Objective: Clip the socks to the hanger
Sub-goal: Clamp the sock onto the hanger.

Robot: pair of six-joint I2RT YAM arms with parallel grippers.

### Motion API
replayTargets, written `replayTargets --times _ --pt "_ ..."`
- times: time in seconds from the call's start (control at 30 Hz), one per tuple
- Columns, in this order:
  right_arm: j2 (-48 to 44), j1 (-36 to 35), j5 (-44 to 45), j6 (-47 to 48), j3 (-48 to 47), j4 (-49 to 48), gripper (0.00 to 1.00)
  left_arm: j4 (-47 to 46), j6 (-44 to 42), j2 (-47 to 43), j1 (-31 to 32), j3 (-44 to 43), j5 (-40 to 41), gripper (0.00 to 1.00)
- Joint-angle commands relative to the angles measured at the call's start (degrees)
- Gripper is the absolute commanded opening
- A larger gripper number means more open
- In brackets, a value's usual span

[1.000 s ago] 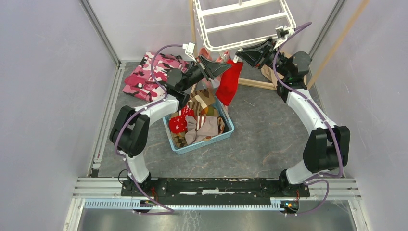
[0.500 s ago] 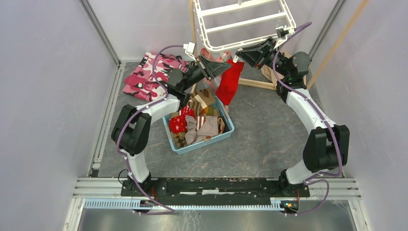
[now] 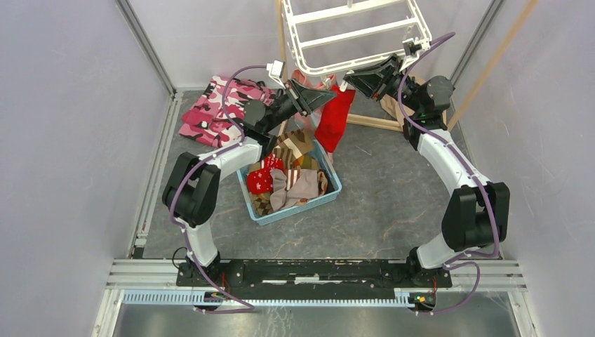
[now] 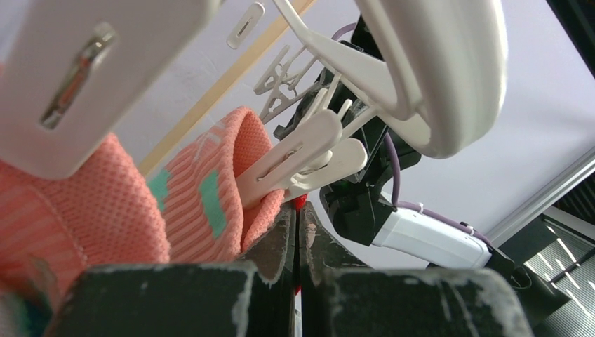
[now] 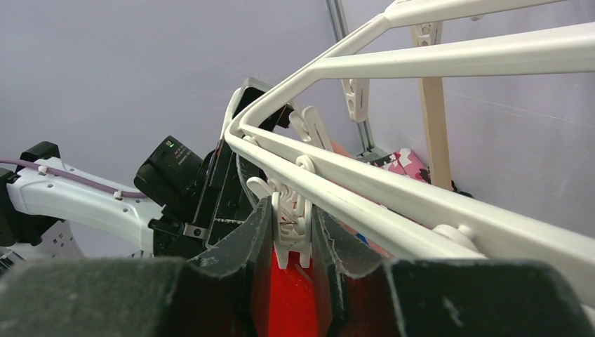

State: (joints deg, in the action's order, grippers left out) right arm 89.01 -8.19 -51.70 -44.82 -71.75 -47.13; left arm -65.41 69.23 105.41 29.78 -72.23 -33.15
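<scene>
the hanger (image 3: 354, 34) stands at the far side of the desk (image 3: 393, 189), its white frame tilted. both arms reach up to its near rim.

the left tool (image 3: 330, 91) is closed tight. in its wrist view the fingers (image 4: 277, 246) press together with only a thin sliver of red showing between them, so it pinches the upper edge of the red sock (image 3: 335, 116). that sock hangs down from the rim, its toe over the far corner of the blue basket (image 3: 335, 188). just left of the fingers a salmon-pink sock (image 4: 196, 203) with teal patches is caught in a white peg of the hanger.

the right tool (image 3: 349, 78) meets the same spot from the other side. its fingers (image 5: 249, 239) grip a white clip peg (image 5: 291, 225) that dangles from the rim, one finger on each flank. the red sock shows directly below the peg. whether the peg's mouth is on the fabric cannot be told.

more socks (image 3: 281, 179) lie heaped in the basket, red with white marks, brown with cream stripes and grey among them. a pink camouflage garment (image 3: 217, 112) lies at the far left of the desk, and a wooden stand (image 3: 368, 121) shows behind the red sock.
</scene>
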Motion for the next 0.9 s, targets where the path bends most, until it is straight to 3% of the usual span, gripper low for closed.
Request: replayTargets --times 0.0,0.87 --pt "0.1 -0.6 -4.5 -2.2 0.2 -2.8 0.00 -4.6 4.2 0.8 -0.3 -2.2 0.1 0.02" --pt "0.2 -0.6 -4.9 -3.2 0.2 -4.4 0.00 -3.9 11.3 2.5 -0.6 -4.2 -2.1 0.02"
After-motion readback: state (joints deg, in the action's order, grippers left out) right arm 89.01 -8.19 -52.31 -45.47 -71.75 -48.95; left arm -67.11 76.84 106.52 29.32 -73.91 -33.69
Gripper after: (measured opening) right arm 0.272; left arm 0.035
